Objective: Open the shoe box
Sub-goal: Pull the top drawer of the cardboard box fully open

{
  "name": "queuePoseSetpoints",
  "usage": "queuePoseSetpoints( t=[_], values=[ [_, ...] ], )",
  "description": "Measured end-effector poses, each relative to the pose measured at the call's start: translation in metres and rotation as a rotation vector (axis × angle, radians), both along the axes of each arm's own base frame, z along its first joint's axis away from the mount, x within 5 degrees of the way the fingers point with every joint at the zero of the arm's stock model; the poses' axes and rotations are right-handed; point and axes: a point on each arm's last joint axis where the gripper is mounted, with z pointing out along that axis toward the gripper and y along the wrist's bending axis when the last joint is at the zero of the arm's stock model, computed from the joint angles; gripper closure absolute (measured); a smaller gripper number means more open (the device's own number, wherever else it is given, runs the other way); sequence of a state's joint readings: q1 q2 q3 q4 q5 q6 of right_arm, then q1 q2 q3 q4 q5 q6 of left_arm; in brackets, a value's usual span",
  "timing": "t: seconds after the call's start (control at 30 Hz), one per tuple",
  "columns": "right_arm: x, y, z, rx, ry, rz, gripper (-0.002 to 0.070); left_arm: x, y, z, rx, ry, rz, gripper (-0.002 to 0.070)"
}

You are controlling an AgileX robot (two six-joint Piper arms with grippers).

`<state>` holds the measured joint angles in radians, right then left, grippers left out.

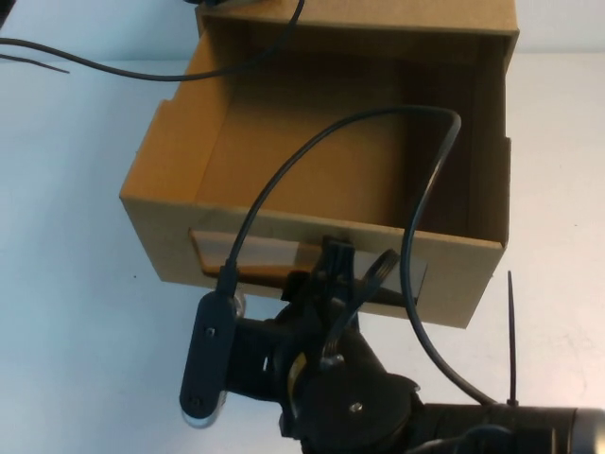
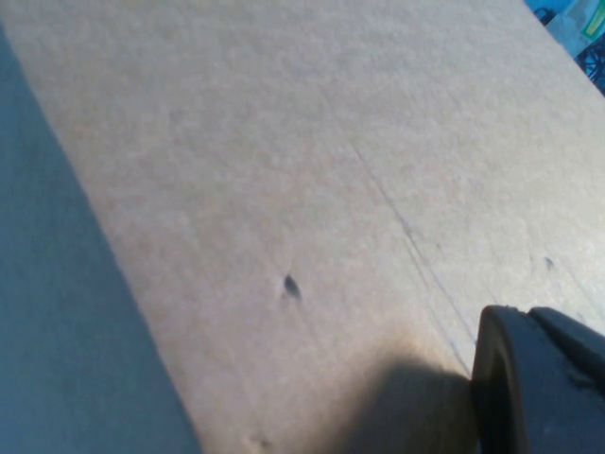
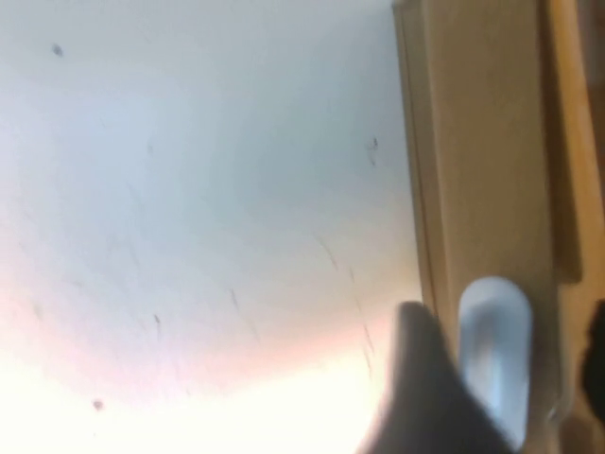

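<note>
The brown cardboard shoe box (image 1: 312, 161) stands open on the white table, its lid (image 1: 359, 14) raised at the far side and its inside bare. At the middle of the box's near wall (image 1: 255, 248) is my right gripper (image 1: 357, 268), its fingers at the wall's outer face. In the right wrist view a pale rounded piece lies against the cardboard wall (image 3: 482, 142), between the two dark fingers. My left gripper (image 2: 539, 378) is close against a flat cardboard face (image 2: 284, 189); the left arm is hidden in the high view.
A black cable (image 1: 416, 113) arches from my right arm over the box's inside. Another cable (image 1: 85, 59) runs across the table at the far left. White table (image 1: 66, 236) lies bare to the left and right of the box.
</note>
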<state>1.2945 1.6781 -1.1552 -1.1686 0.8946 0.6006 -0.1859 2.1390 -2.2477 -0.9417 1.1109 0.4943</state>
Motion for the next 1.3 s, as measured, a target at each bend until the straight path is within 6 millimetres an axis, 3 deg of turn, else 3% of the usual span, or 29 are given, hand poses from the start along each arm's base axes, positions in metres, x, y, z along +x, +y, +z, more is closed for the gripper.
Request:
queuePoseSetpoints(
  t=[0.1, 0.2, 0.53, 0.67, 0.77, 0.9, 1.03, 1.3],
  values=[
    [-0.003, 0.005, 0.003, 0.012, 0.004, 0.079, 0.0261, 0.000, 0.000, 0.000, -0.003, -0.005, -0.005, 0.0680],
    [-0.008, 0.006, 0.016, 0.043, -0.004, 0.173, 0.0208, 0.000, 0.000, 0.000, 0.002, -0.018, -0.012, 0.0680],
    [-0.031, -0.019, 0.078, 0.257, 0.033, 0.351, 0.0193, -0.004, 0.003, 0.012, 0.049, -0.089, -0.010, 0.0680],
    [-0.039, -0.034, 0.103, 0.368, 0.020, 0.394, 0.0277, -0.012, 0.005, 0.025, 0.098, -0.113, -0.027, 0.0680],
    [-0.043, -0.045, 0.117, 0.412, 0.002, 0.398, 0.0421, -0.022, 0.008, 0.041, 0.111, -0.138, -0.021, 0.0680],
    [-0.047, -0.063, 0.135, 0.464, -0.026, 0.393, 0.0624, -0.046, 0.015, 0.078, 0.094, -0.209, 0.005, 0.0680],
    [-0.050, -0.085, 0.151, 0.498, -0.061, 0.360, 0.0676, -0.071, 0.027, 0.111, 0.111, -0.277, 0.051, 0.0680],
    [-0.051, -0.151, 0.171, 0.499, -0.086, 0.106, 0.0687, -0.131, 0.050, 0.165, 0.219, -0.403, 0.162, 0.0680]
  ],
)
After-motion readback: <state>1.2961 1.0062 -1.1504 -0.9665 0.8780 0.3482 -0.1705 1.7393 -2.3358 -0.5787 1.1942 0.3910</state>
